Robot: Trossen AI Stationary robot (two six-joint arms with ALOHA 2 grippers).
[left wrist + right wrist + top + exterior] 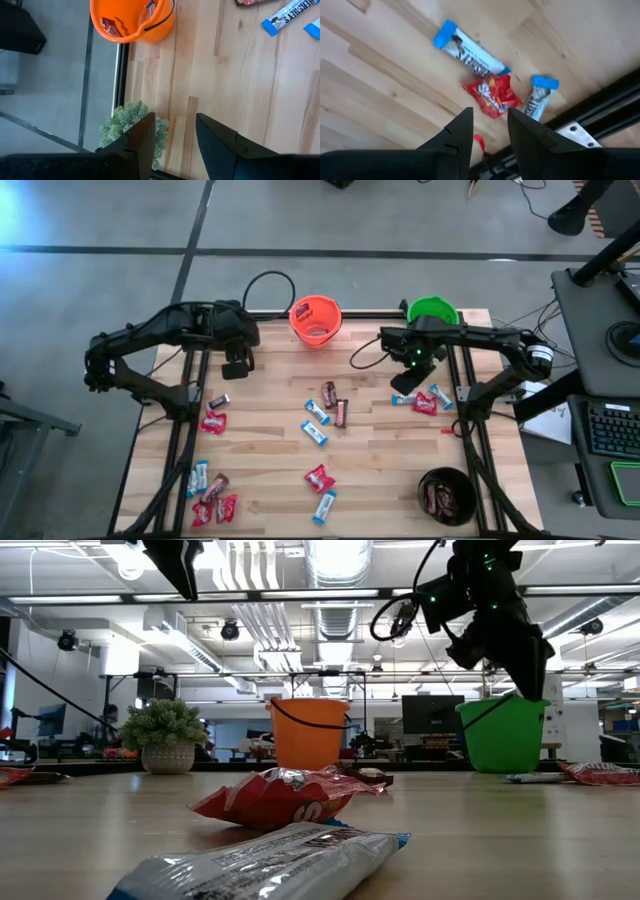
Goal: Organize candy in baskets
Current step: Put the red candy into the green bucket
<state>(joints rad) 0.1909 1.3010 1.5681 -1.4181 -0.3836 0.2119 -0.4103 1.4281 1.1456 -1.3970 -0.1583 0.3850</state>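
Observation:
Candy in red, blue-and-white and dark wrappers lies scattered flat on the wooden table (380,450). At the far edge stand an orange basket (315,320) and a green basket (432,312); a black basket (447,495) stands near right. My right gripper (489,117) hangs open, pointing down, above a red candy (492,95) and two blue ones (470,50) (539,97) at the table's right. My left gripper (175,122) is open and held high at the far left, beside the orange basket (132,20).
A small fuzzy green plant (132,125) in a pot (165,755) stands under my left gripper near the far left edge. The orange and black baskets hold some candy. Black frame rails (190,410) run along both table sides.

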